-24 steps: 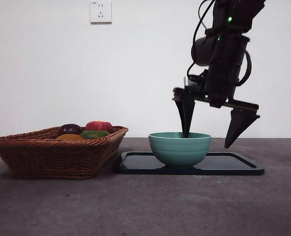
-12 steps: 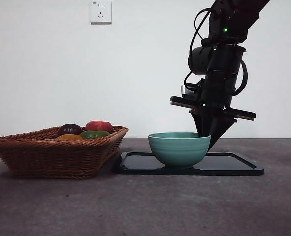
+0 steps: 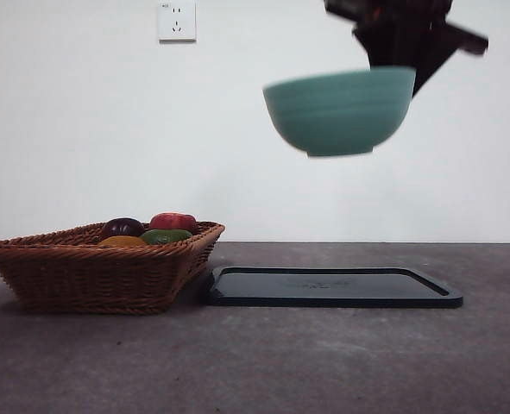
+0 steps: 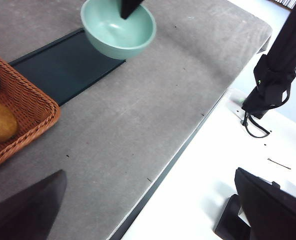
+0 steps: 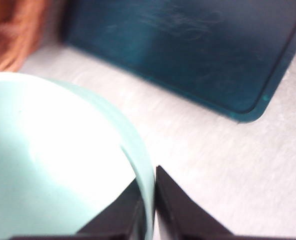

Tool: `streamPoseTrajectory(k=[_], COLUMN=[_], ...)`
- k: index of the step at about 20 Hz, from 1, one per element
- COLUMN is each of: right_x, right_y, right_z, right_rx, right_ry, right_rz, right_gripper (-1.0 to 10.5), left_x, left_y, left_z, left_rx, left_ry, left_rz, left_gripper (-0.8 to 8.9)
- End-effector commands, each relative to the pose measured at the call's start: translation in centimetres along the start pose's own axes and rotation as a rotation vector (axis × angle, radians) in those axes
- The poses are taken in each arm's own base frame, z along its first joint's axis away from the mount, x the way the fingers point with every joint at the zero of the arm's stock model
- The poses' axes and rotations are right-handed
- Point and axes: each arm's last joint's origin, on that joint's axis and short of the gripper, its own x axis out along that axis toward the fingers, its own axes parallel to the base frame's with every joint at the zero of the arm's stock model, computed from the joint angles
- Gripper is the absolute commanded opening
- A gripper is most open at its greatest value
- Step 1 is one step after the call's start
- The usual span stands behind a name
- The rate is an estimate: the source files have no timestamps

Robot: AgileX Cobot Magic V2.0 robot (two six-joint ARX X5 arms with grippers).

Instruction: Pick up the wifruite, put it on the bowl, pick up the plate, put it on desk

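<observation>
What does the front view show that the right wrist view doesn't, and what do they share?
Front only: the wall socket, the whole basket with its fruit, and the bowl hanging high above the tray. Right wrist only: the right gripper pinching the bowl's rim, one jaw inside, one outside. Both: bowl, tray, grey desk.

No legible writing anywhere.
The wall socket [image 3: 176, 20] carries a tiny mark along its top edge, too small to read, and the tray a faint script-like marking, too unclear to read; nothing else bears any visible lettering, label or number.
</observation>
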Motion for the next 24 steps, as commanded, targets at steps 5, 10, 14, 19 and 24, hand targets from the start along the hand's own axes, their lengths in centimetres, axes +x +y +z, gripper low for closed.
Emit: streamPoseTrajectory(k=[5,10,14,19,24], right_x=[2.8,7.9,10.6,13.1,13.8], right_y=[3.1,3.3,2.8,2.4,2.2], right_z=[-5.0,-7.4,-8.2,-9.1,-9.3], right_rx=[-0.098,-0.05,0.003,0.041,0.049], right_ry=[0.052,0.082,0.056,0.084,0.098], right_rz=[0.031,0.038,0.046,0.071,0.059], right_gripper=[0.1,0.1,0.1,0.1,0.1], left_x=[-0.2,-0.2,-0.2,-0.2,-0.2], left_y=[-0.1,-0.1,-0.1,-0.1,-0.1], left_z=[0.3,0.3,0.3,0.3,0.3], left_rx=[0.009,0.01,0.011,0.01,0.01], left_ry=[-0.016,-0.017,-0.02,-0.019,-0.019], left_rz=[-0.008,-0.008,-0.007,-0.007,-0.008], left_gripper=[6.57,6.57,6.57,6.57,6.57])
